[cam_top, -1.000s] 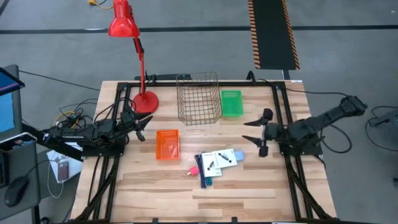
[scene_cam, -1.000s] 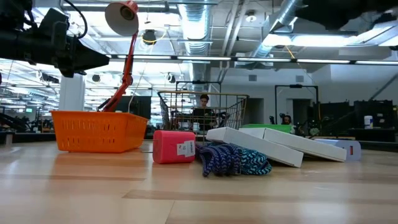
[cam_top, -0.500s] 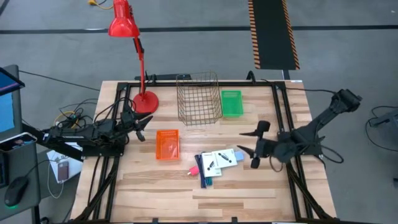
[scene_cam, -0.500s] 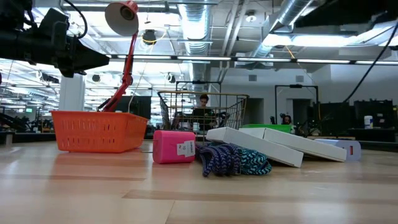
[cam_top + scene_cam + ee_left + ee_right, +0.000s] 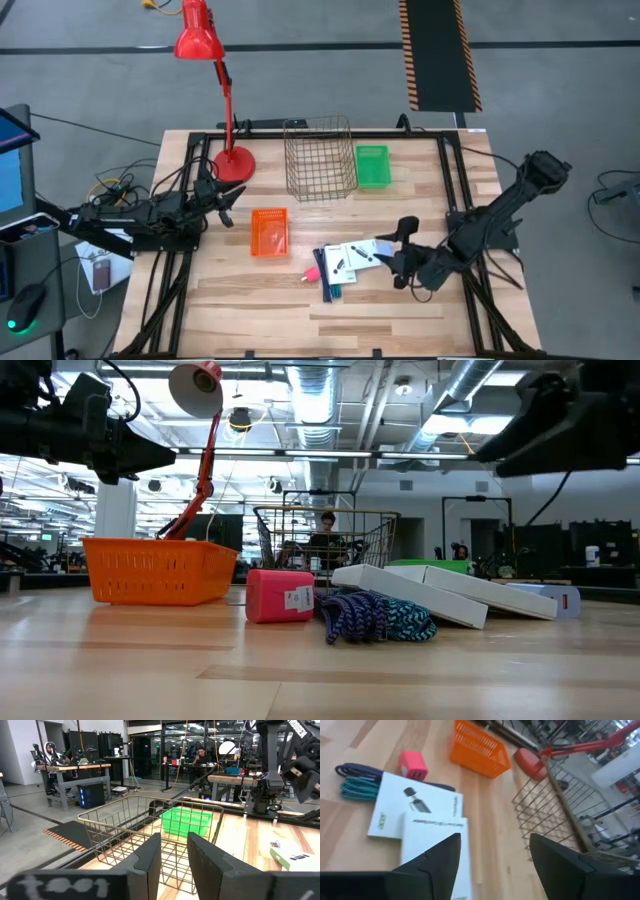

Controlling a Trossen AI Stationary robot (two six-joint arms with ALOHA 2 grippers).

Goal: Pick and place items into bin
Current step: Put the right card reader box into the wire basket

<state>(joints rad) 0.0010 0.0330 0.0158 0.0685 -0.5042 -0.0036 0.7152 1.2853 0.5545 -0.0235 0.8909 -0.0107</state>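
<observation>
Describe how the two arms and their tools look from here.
Both arms are dark, jointed links with black cables trailing off the table. The left tool and right tool each carry two flat, matte black fingers with squared tips. White lettering marks the right arm's link in the left wrist view.

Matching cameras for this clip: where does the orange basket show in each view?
High view: orange basket left of centre, beside the lamp base.
Low view: far left on the table.
Left wrist view: not in it.
Right wrist view: upper middle.
Shared landmark: the wire basket, right of it in every view that shows both.
</observation>
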